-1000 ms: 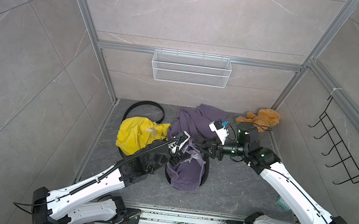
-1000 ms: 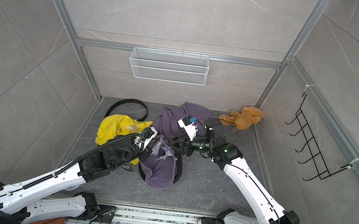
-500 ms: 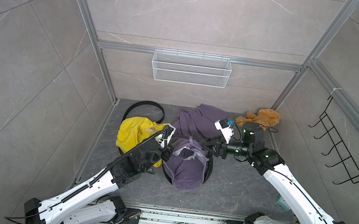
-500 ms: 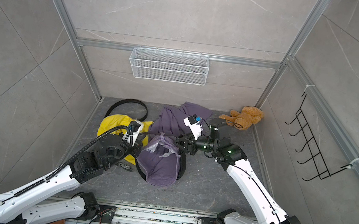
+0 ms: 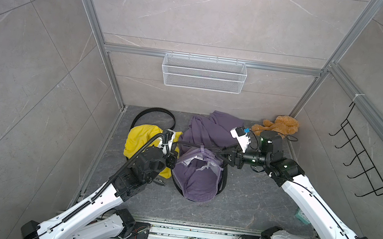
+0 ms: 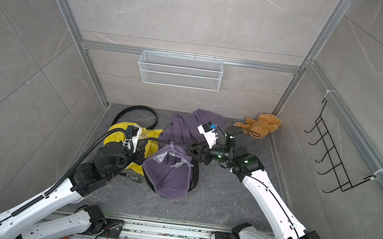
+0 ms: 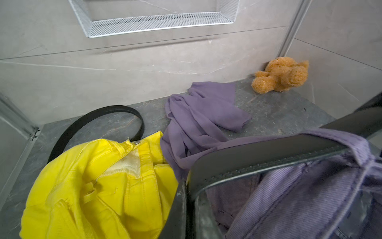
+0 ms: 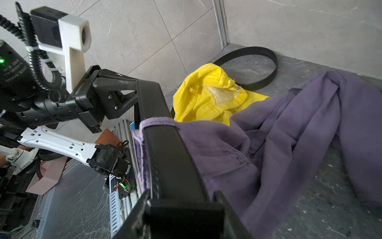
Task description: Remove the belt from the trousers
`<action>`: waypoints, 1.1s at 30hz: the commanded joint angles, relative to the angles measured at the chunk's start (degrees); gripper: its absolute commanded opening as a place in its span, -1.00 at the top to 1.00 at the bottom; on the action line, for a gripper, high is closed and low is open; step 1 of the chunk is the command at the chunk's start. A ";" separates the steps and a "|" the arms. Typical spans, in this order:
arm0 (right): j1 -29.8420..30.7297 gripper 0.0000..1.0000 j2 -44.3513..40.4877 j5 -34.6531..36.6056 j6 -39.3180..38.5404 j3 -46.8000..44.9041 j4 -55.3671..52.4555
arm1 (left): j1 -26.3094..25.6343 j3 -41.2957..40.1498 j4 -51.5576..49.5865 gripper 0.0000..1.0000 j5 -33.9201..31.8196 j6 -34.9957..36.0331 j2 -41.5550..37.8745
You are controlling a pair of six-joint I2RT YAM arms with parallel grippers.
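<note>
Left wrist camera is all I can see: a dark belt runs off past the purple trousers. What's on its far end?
Observer: The right gripper, closed on the belt.
Operator: Where does the rest of it go?
Observer: It curves around the open waist of the purple trousers.
Operator: Anything on the walls I'm missing?
Observer: A black hook rack hangs off to the robot's right.

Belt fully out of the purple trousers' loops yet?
No: in the right wrist view the black belt passes under a belt loop of the purple trousers.
</note>
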 commanded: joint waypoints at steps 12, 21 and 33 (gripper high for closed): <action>-4.39 1.00 -1.33 7.10 -1.86 0.90 -8.39 | 12.46 0.01 -7.41 1.00 -25.80 -11.61 -5.83; -4.28 1.00 0.95 3.69 -4.78 4.65 -11.51 | 11.11 1.67 -4.34 1.00 -6.35 -7.12 1.05; -3.84 1.00 4.72 -0.32 -9.28 10.66 -16.67 | 5.15 2.77 -0.60 -0.29 0.28 -0.83 1.99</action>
